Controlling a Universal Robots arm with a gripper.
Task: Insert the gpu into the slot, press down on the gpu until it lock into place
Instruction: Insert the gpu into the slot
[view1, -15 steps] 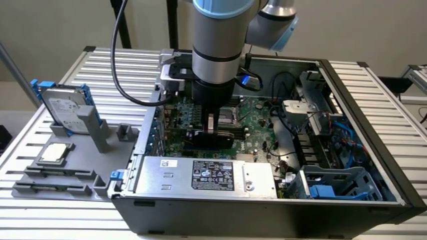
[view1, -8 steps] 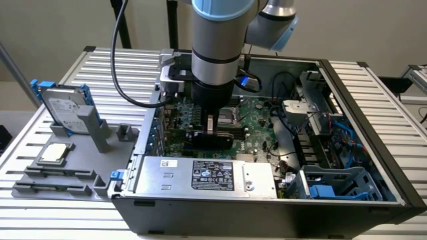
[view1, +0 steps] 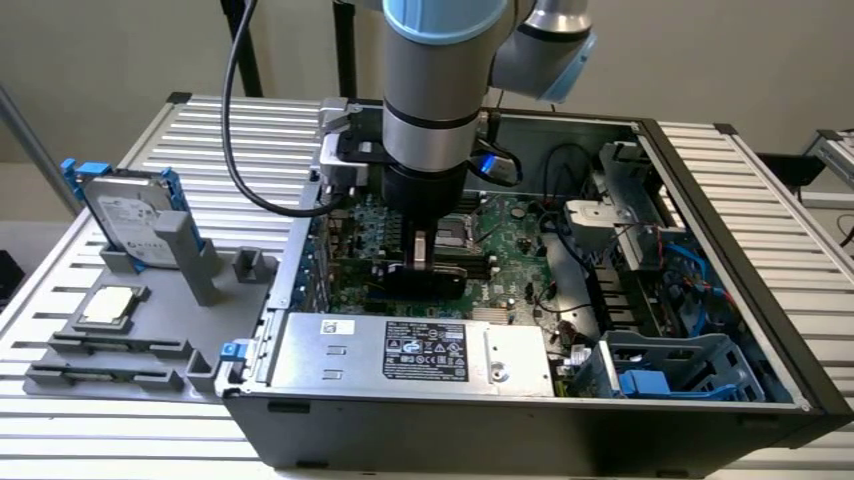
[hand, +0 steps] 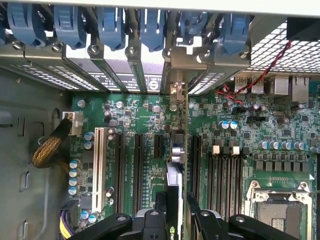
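The gpu (view1: 424, 283) stands on edge inside the open computer case, low over the green motherboard (view1: 514, 270). In the wrist view I look along its top edge (hand: 175, 160). Its silver end bracket (hand: 175, 91) sits at the case's rear slot openings. My gripper (view1: 420, 258) is shut on the card. Its black fingers (hand: 161, 216) press on either side of the card's near end. The blue slot is hidden beneath the card; black expansion slots (hand: 137, 165) lie parallel on both sides.
A silver power supply (view1: 414, 350) fills the case's near side and a blue drive cage (view1: 667, 372) stands at the exterior view's right. The CPU socket (hand: 280, 212) and a white slot (hand: 98, 167) flank the card. A hard drive with blue rails (view1: 127, 215) stands on the grey fixture outside.
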